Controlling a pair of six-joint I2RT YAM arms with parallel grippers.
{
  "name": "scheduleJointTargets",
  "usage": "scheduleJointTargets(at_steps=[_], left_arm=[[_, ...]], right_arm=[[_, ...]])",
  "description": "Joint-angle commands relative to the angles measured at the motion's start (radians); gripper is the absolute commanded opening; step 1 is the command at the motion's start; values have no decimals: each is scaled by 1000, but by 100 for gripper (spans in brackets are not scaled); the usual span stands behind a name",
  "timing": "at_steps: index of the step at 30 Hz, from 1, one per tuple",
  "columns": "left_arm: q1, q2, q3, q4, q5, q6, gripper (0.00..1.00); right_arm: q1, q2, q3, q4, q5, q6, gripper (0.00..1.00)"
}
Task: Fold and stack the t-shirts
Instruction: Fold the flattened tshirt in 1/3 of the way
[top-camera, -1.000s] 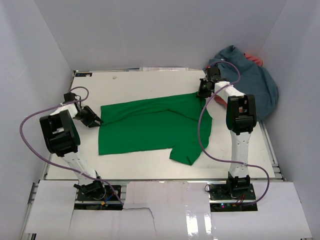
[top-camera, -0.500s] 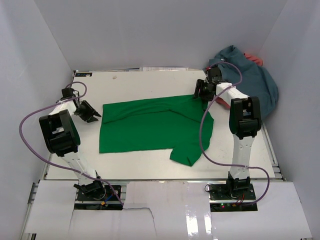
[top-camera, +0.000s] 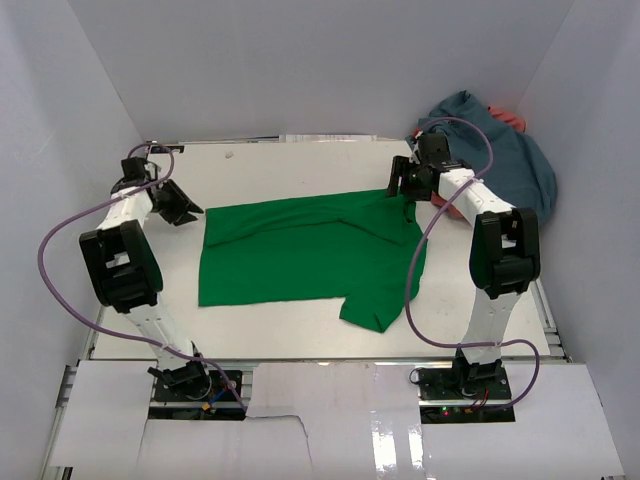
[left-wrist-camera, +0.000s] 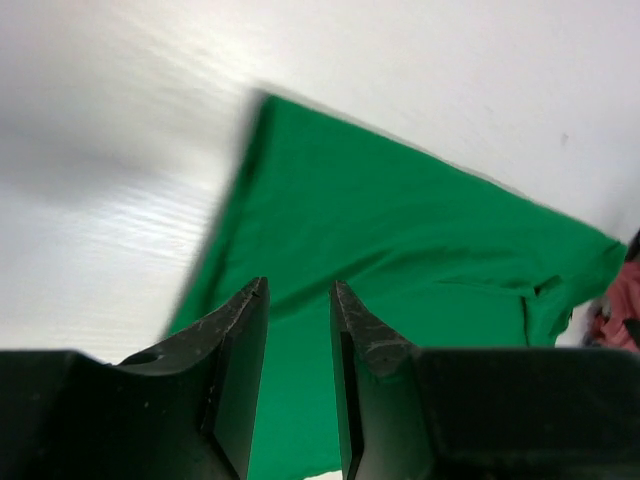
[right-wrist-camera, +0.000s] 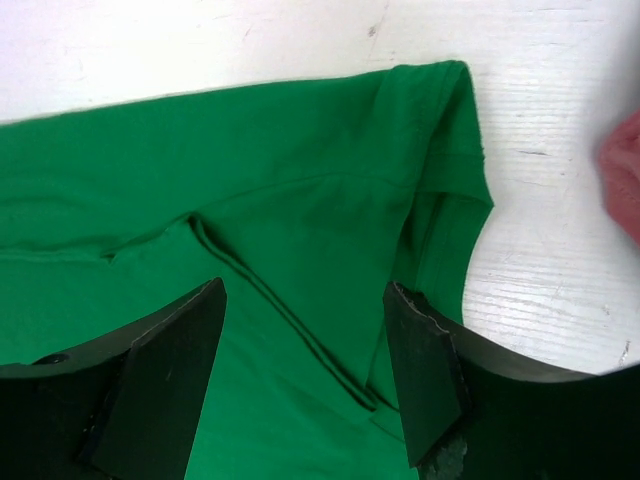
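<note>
Green t-shirt (top-camera: 310, 255) spread mid-frame, both grippers empty.
Left gripper (top-camera: 190, 210) narrow gap, beside shirt's upper-left corner; right gripper (top-camera: 400, 186) wide, over upper-right corner. Blue-grey t-shirt (top-camera: 512, 165) and coral t-shirt (top-camera: 511, 119) heaped upper right.

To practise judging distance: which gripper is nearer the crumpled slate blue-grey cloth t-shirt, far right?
Right. The right gripper hovers just left of the blue-grey t-shirt, over a corner of the green cloth t-shirt; the left gripper is beyond that shirt's left edge.
</note>
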Motion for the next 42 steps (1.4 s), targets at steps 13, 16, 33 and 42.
scheduleJointTargets(at_steps=[13, 16, 33, 42], left_arm=[[-516, 284, 525, 17, 245, -29, 41], [-546, 373, 630, 16, 280, -63, 41], [-639, 562, 715, 82, 338, -124, 41], [-685, 625, 761, 152, 389, -222, 41]], right_arm=[[93, 157, 147, -86, -291, -82, 68], [110, 183, 159, -91, -306, -88, 67], [124, 203, 142, -25, -279, -117, 67], [124, 254, 202, -23, -300, -117, 67]])
